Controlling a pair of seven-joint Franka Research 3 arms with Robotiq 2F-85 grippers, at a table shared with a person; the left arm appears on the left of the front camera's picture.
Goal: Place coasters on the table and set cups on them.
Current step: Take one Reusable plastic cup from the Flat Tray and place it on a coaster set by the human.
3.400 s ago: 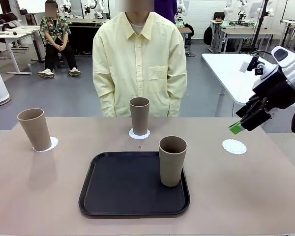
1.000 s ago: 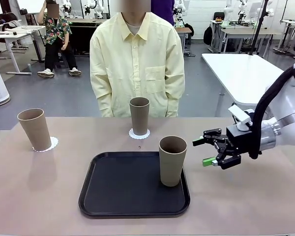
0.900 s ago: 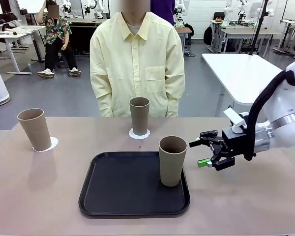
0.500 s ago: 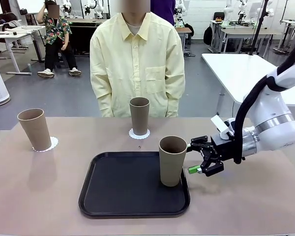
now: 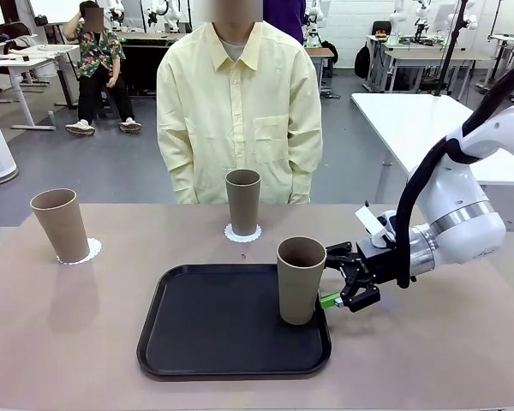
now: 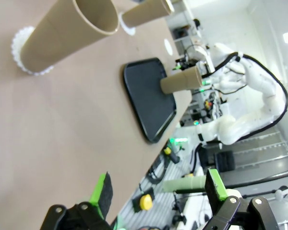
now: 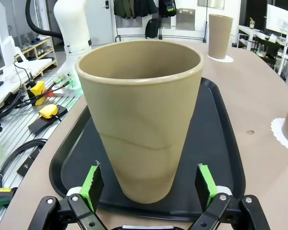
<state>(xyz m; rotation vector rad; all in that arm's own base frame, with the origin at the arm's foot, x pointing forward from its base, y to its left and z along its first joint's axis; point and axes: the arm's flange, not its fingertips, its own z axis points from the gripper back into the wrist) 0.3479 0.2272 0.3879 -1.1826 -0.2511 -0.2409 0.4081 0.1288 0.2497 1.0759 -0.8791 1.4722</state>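
Green-padded fingers of the right gripper are standing wide apart and holding nothing, just short of the lower part of the last cup, not yet touching it. That cup is standing upright at the right edge of the black tray, its long axis vertical, directly ahead of the fingers and to their left in the scene, so the right arm is clearly the nearer one. I judge the coming move to be farther forward, to bring the fingers around the cup's lower half.

Farther out, two other cups are already sitting on coasters: the far middle cup and the far left cup, both on the table. The left gripper is hanging with its fingers spread and empty, well apart from the tray.
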